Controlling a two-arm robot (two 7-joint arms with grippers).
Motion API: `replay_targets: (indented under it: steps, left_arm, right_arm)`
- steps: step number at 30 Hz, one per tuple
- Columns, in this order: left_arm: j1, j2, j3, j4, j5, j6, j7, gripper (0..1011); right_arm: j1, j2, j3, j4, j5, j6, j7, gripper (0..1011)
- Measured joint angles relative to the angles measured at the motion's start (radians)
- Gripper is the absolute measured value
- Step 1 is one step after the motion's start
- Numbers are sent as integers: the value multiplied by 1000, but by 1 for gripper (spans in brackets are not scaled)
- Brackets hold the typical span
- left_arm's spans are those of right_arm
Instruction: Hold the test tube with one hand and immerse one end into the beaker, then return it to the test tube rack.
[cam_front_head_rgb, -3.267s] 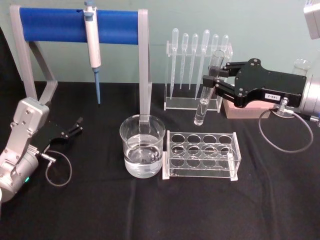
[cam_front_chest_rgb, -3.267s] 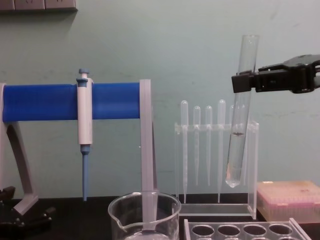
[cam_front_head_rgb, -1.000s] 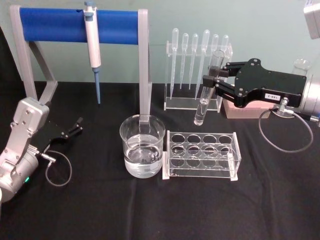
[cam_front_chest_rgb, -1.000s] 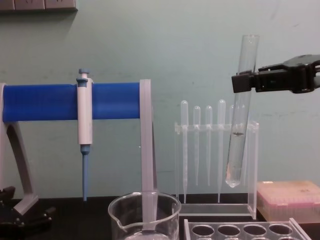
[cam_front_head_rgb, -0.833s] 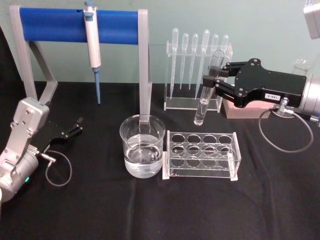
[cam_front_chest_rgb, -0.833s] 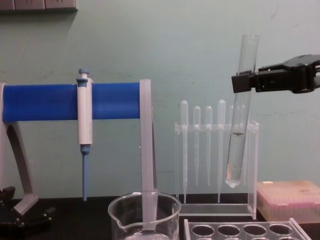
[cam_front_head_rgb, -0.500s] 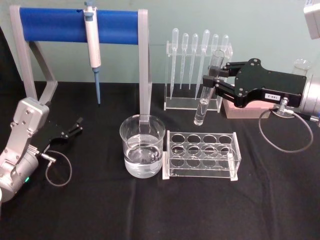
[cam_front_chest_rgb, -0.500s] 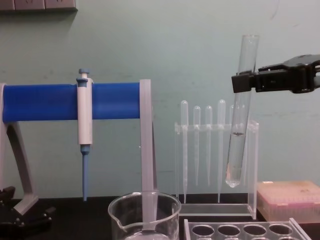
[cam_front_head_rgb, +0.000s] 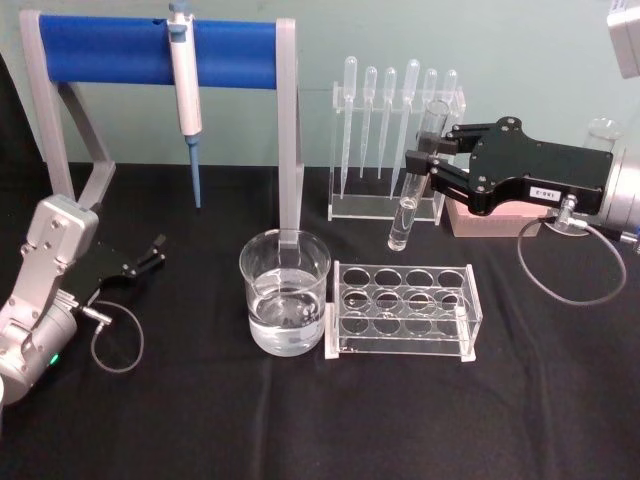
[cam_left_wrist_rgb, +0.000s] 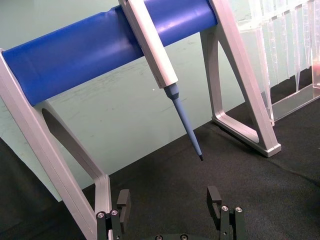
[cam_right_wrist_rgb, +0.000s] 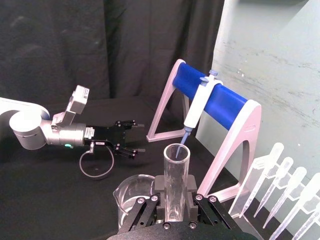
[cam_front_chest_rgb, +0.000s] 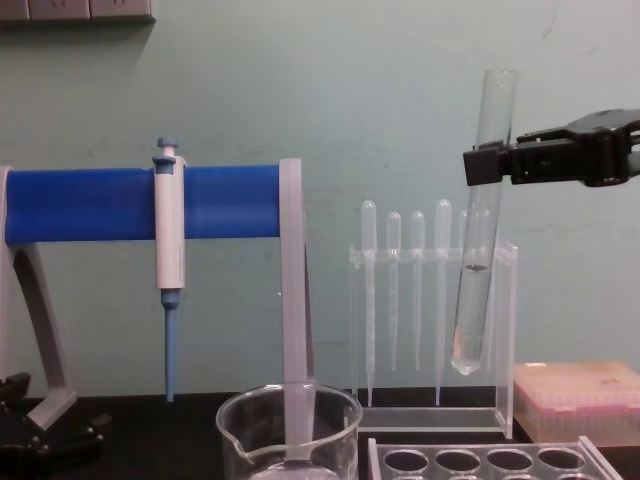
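My right gripper (cam_front_head_rgb: 421, 158) is shut on the test tube (cam_front_head_rgb: 404, 216) just below its open top. The tube hangs slightly tilted in the air, above and behind the clear tube rack. A little liquid sits in its rounded bottom. In the chest view the test tube (cam_front_chest_rgb: 476, 285) hangs high, to the right of the beaker (cam_front_chest_rgb: 290, 428), with the right gripper (cam_front_chest_rgb: 486, 164) clamped near its upper part. The beaker (cam_front_head_rgb: 285, 304) stands on the black table, partly filled with clear liquid, left of the rack. My left gripper (cam_front_head_rgb: 153, 253) rests open near the table's left side, its fingers (cam_left_wrist_rgb: 215, 198) apart.
A clear multi-hole rack (cam_front_head_rgb: 405, 308) stands right of the beaker. A blue-barred stand (cam_front_head_rgb: 110, 48) holding a pipettor (cam_front_head_rgb: 185, 90) lines the back left. A rack of plastic pipettes (cam_front_head_rgb: 395, 140) and a pink box (cam_front_chest_rgb: 580, 400) stand behind the tube.
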Motion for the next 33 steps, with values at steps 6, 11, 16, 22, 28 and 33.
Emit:
replay_targets:
  steps: [6,11,16,22,28,33]
  left_arm:
    - [0,0,0,0,0,0,0,1000]
    - [0,0,0,0,0,0,0,1000]
    - [0,0,0,0,0,0,0,1000]
    - [0,0,0,0,0,0,0,1000]
    - [0,0,0,0,0,0,0,1000]
    - [0,0,0,0,0,0,0,1000]
  right_arm:
    - [5,1,-2,0,5,-1,0,242]
    - [22,-1,-8,-2,14,0,-1,242]
    - [55,-15,-31,-7,14,9,-1,242]
    - [91,-42,-62,-5,14,23,0,242]
    - [135,-79,-104,8,3,36,-1,242]
    - [166,-116,-141,31,-9,43,-2,242]
